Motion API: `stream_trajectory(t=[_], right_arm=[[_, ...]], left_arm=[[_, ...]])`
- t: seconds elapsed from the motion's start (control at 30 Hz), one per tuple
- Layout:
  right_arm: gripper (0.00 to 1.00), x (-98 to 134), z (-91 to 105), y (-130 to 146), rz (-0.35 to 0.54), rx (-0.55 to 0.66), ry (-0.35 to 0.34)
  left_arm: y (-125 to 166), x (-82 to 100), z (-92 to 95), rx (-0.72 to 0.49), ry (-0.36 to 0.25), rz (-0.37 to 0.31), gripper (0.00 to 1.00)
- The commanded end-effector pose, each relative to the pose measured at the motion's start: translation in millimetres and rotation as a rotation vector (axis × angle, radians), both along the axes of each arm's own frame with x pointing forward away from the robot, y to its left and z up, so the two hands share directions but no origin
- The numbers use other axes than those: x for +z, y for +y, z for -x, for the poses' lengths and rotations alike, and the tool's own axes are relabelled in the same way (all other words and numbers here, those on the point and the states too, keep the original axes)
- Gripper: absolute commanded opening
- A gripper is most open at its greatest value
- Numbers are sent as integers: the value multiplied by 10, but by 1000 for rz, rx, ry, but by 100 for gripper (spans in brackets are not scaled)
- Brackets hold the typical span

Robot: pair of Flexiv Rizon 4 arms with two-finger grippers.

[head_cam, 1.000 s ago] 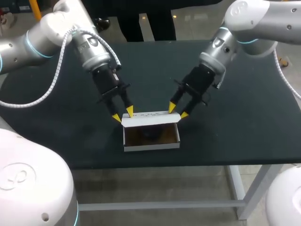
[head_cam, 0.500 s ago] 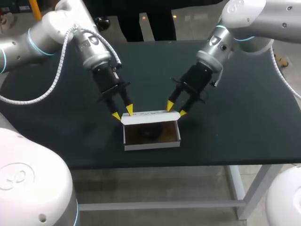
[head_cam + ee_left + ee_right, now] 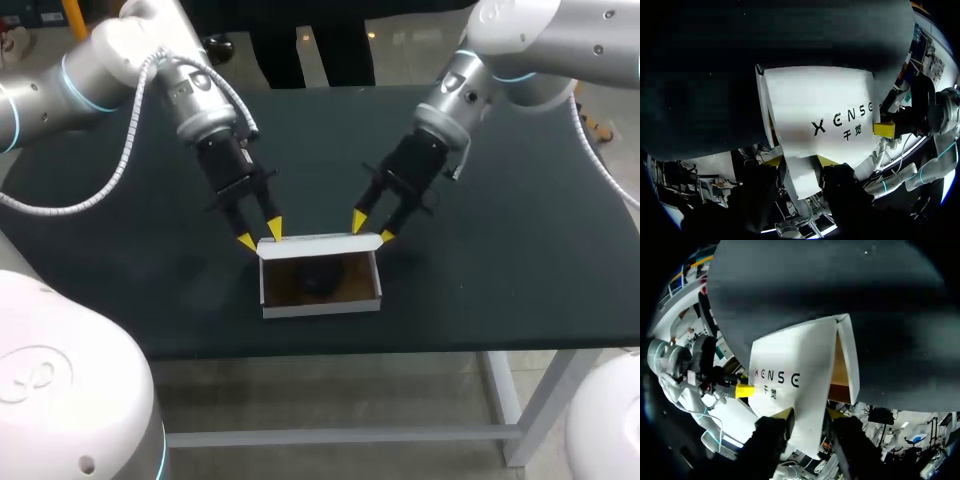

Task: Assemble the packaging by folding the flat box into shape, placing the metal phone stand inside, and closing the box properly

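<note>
White box, lid standing upright
My left gripper and right gripper each clench a top corner of it; the dark phone stand lies inside.

A dark desk is seen, carried on a pale frame that is visible under its near edge.

print: we see one line of dark letters, two small characters beneath | on: white box flap | seen in: both wrist views
</note>
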State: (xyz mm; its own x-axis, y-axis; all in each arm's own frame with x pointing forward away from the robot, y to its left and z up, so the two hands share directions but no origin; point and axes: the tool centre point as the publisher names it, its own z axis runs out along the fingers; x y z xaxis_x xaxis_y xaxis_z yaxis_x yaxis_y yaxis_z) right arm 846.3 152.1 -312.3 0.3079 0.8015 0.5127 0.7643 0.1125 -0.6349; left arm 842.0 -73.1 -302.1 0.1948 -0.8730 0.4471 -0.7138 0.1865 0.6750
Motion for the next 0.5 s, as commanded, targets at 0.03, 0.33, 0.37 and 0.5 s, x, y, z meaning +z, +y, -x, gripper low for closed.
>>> stream_trajectory(t=[0.03, 0.33, 0.37, 0.5], right_arm=[[42, 14, -39, 69, 0, 7, 6], [42, 1, -61, 101, 1, 10, 10], [42, -2, -63, 107, 1, 11, 11], [42, -5, -66, 112, 3, 13, 13]], left_arm=[[-57, -2, -60, -7, 11, 0, 40], [-102, -65, -92, 17, 7, 17, 35], [-102, -68, -94, 18, 7, 19, 34], [-102, -68, -93, 23, 3, 23, 34]])
